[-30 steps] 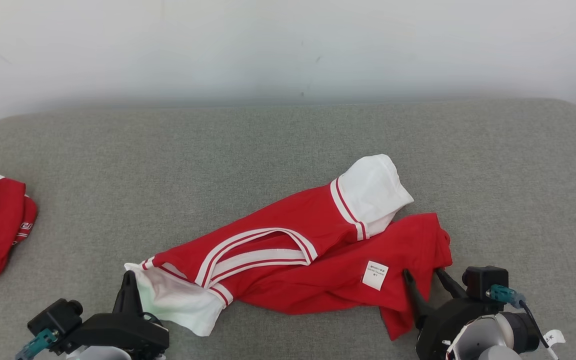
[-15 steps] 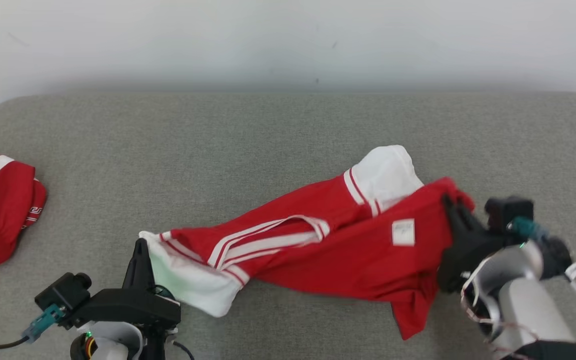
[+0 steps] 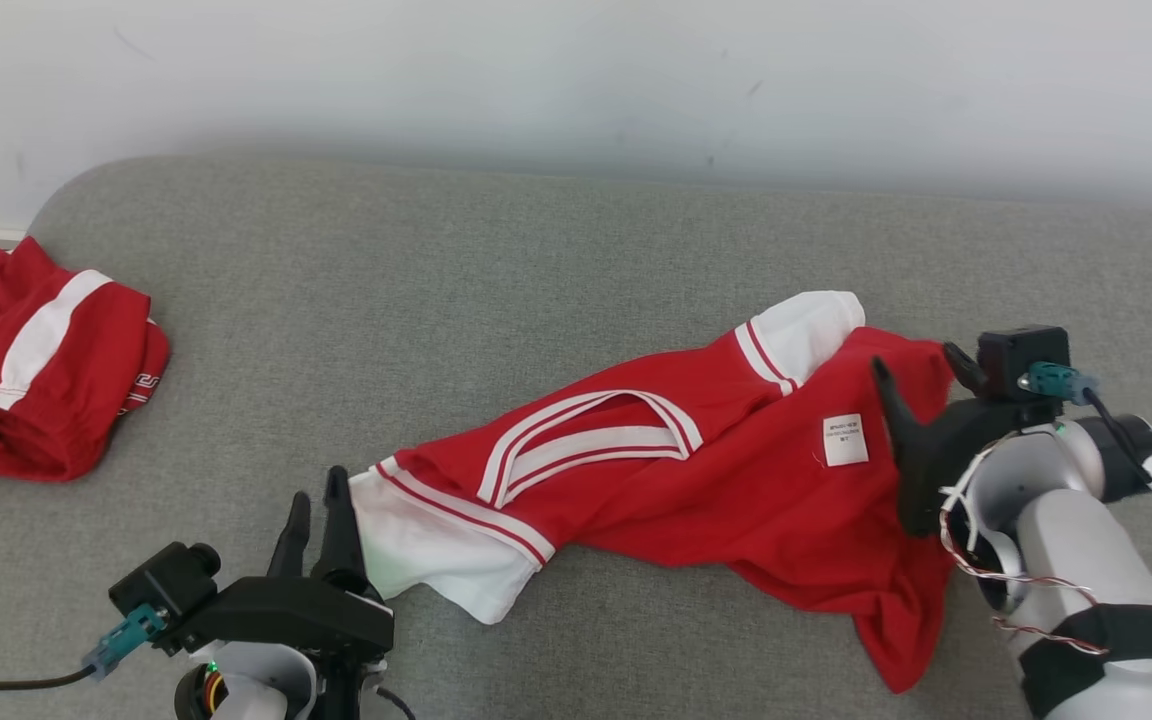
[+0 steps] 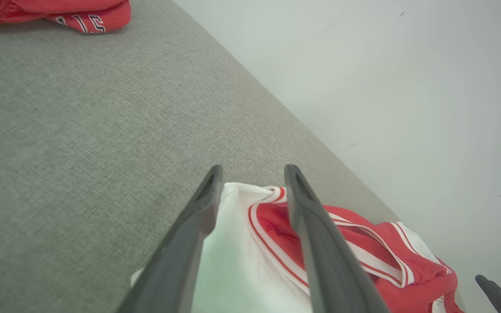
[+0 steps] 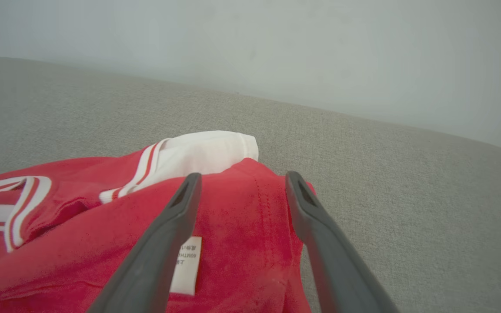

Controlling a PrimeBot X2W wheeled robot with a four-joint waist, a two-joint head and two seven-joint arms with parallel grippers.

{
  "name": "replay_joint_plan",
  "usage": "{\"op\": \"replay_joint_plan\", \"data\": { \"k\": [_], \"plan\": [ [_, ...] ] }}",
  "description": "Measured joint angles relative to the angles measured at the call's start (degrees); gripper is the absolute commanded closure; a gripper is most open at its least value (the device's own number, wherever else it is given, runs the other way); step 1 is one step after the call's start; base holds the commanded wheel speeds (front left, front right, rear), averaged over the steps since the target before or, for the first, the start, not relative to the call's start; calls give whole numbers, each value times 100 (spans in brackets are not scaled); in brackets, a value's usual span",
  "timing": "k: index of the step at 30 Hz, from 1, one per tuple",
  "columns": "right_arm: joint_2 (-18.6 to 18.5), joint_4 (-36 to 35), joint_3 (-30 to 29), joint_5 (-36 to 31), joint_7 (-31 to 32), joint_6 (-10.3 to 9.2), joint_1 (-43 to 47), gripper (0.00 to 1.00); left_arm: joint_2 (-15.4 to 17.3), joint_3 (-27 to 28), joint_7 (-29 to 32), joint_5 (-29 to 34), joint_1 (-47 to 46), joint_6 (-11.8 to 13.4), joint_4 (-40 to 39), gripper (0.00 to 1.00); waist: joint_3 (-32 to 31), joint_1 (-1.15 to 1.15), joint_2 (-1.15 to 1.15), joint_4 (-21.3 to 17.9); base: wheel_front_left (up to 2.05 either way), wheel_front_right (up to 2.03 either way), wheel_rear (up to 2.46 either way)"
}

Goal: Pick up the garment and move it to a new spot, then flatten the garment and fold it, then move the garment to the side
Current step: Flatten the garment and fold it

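Observation:
The garment [image 3: 696, 480] is a red shirt with white sleeves and striped trim, lying crumpled in a long diagonal across the grey padded surface [image 3: 536, 260]. My left gripper [image 3: 317, 495] stands open at the garment's lower-left white sleeve [image 3: 436, 540]. In the left wrist view that sleeve lies beneath and between the parted fingers of the left gripper [image 4: 254, 169], with red cloth of the garment [image 4: 276, 226] beyond. My right gripper [image 3: 914, 360] is open at the garment's right edge, over the red cloth. The right wrist view has the right gripper [image 5: 244, 175] with the garment [image 5: 242, 217] under its spread fingers.
A second red and white garment [image 3: 36, 380] lies bunched at the surface's far left edge, also seen as red cloth [image 4: 59, 13] in the left wrist view. A pale wall [image 3: 576, 80] runs behind the surface. Bare grey fabric stretches behind the shirt.
The head camera has shifted. My right gripper closed on the red right edge, carried it up and back, then opened and let it go. My left gripper has opened from shut at the white sleeve.

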Motion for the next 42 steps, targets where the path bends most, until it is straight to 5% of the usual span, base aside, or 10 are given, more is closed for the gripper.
{"op": "replay_joint_plan", "data": {
  "k": [10, 16, 19, 35, 37, 38, 42],
  "plan": [
    [-131, -326, -828, 2, -176, 0, 547, 0, 486, 20, 54, 263, 385, 300, 138, 0, -110, 0, 0, -53, 0, 0, 0],
    [197, -1051, -1182, -34, -268, 0, 1184, 0, 844, -266, 137, 405, 759, -225, -48, 0, -205, 0, 0, -190, 0, 0, 0],
    [365, -1383, -1214, -35, -255, 0, 1472, 0, 1098, -456, 189, 682, 788, -288, 101, 0, -232, -1, 0, -261, 0, 0, 0],
    [609, -1717, -811, -25, -29, 0, 1878, 0, 1362, -1110, 275, 1464, 471, -374, 953, 0, -287, -1, 0, -582, 0, 0, 0],
    [606, -1707, -799, -21, -29, 0, 1878, 0, 1369, -1148, 275, 1485, 396, -411, 1022, 29, -282, -1, 0, -582, 0, 0, 0],
    [604, -1699, -797, -15, -29, 0, 1878, 0, 1373, -1160, 274, 1501, 368, -436, 1049, 32, -279, -1, 0, -579, 0, 0, 0],
    [604, -1686, -780, -11, -26, 0, 1877, 0, 1391, -1203, 271, 1545, 257, -445, 1163, 18, -263, -1, 0, -563, 0, 0, 0]
  ]
}}
